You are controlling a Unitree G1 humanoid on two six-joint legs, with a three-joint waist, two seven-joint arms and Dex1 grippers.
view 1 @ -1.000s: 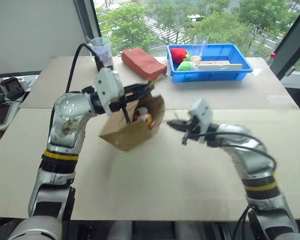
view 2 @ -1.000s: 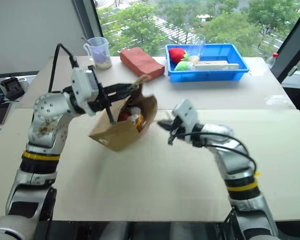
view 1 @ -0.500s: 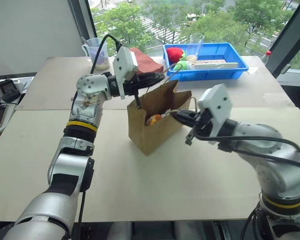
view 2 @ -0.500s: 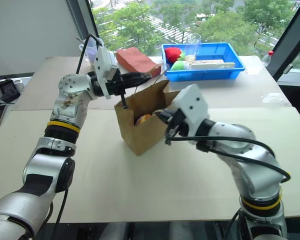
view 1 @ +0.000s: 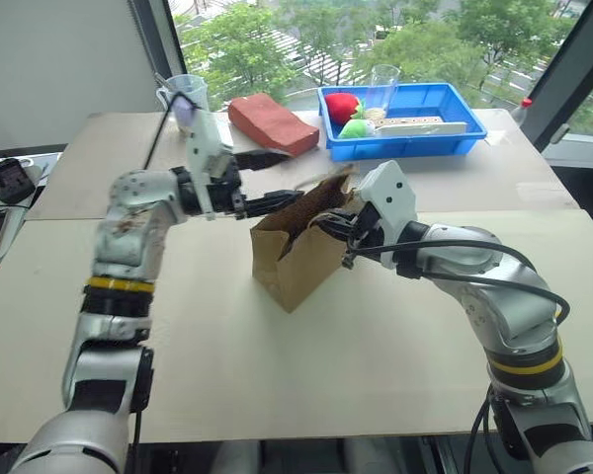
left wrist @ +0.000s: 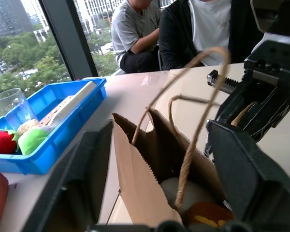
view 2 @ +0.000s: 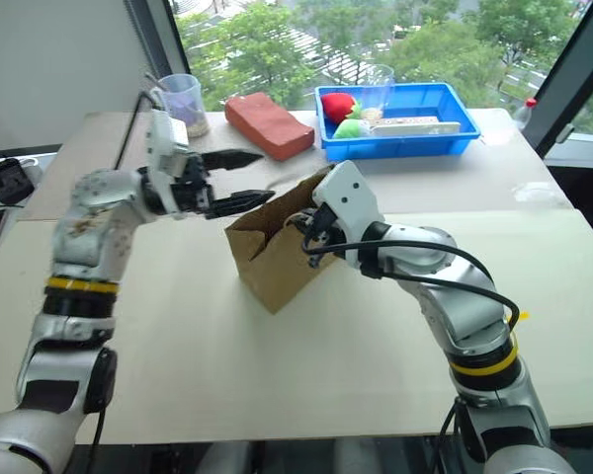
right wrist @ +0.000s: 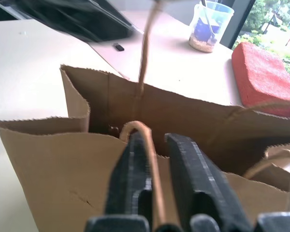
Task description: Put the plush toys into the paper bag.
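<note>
Spanning pale tabletop (view 1: 306, 365), windows (view 1: 306, 39) overlook trees.

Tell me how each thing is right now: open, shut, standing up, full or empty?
Bag: upright on the table, mouth open, toys inside.
Left gripper: open, beside the bag, holding nothing.
Right gripper: at the bag's rim, a cord handle between its fingers.
Blue tray: holds red and green soft things.
Cup: upright.

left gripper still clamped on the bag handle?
No. The left gripper has its fingers spread wide beside the paper bag, with nothing between them; the handle stands free.
</note>
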